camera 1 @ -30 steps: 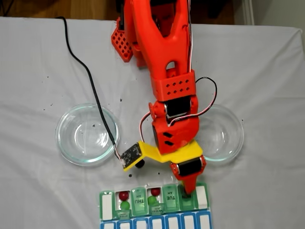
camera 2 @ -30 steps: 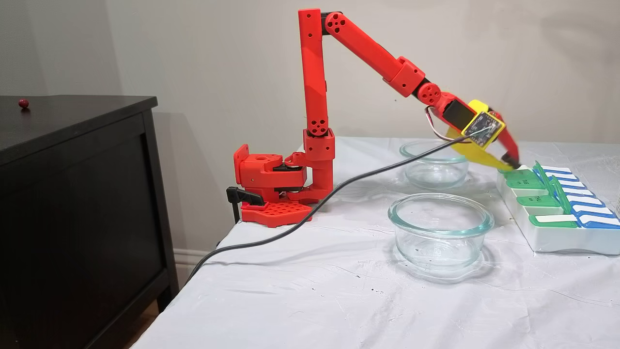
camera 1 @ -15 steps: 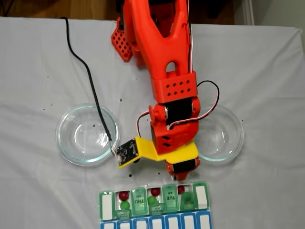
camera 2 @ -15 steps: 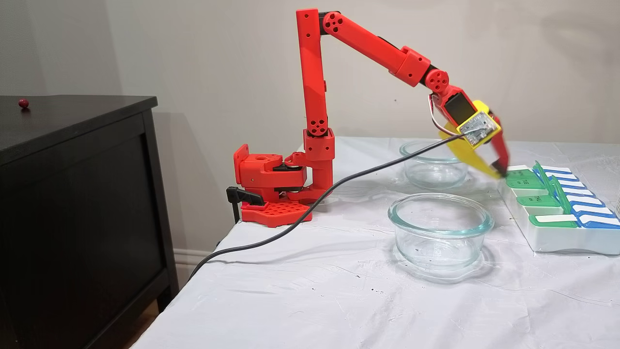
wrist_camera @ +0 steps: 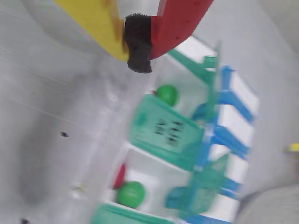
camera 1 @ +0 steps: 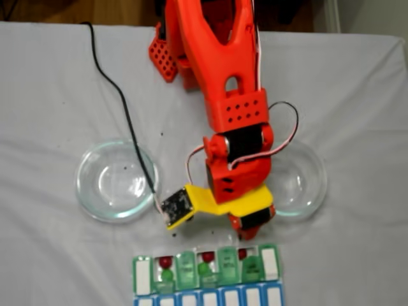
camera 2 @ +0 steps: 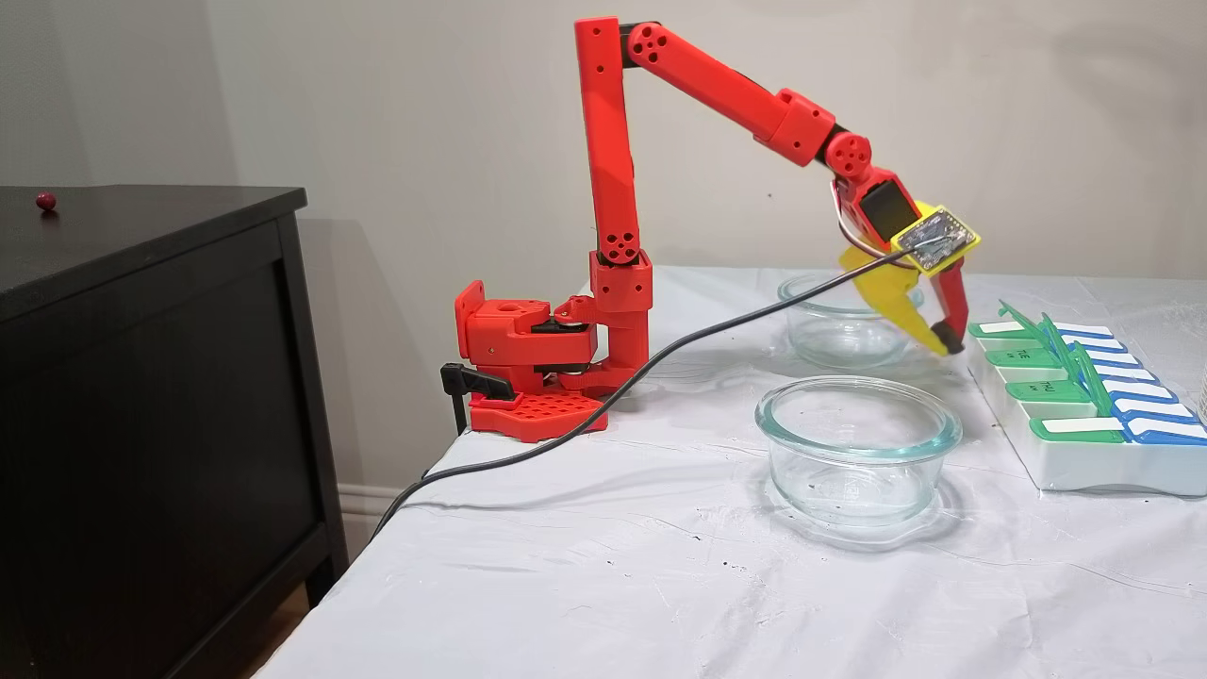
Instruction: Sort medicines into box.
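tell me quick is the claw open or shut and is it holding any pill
Claw: shut, the yellow and red fingers pressed together on the black foam pad, no pill between them. It hangs just short of the pill organizer.

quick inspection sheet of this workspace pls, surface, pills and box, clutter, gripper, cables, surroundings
surface: white cloth over the table, wrinkled, with small dark specks.
job's things: pill organizer at the near edge in a fixed view; three open compartments hold a red pill and green pill, another red and green, and a third red and green.
clutter: two clear glass dishes, both empty.
gripper: gripper shut, holding nothing, raised just before the organizer.
cables: black cable runs from the wrist off the table edge.
surroundings: dark cabinet with a small red ball on top; plain wall.
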You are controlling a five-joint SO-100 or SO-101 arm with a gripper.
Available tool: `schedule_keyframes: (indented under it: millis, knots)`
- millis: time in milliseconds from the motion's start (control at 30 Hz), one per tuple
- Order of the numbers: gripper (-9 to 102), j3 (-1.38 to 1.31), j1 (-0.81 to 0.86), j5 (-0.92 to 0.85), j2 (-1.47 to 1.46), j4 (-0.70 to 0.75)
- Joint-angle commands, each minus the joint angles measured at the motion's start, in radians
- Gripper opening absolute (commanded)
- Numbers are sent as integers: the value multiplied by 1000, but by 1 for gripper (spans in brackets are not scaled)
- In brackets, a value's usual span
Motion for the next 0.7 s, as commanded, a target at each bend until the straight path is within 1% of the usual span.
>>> schedule_keyframes:
  millis: [0,67,233,367,467,567,667]
  knots:
    - [0,-18,44,-84,189,-133]
    - [0,-5,51,-107,187,-199]
    - [0,31,5,-103,137,-272]
    - [0,40,-14,37,23,-336]
    - [0,18,-12,98,-78,-396]
    - [0,-12,0,126,-146,-414]
    - [0,-35,8,135,-183,-382]
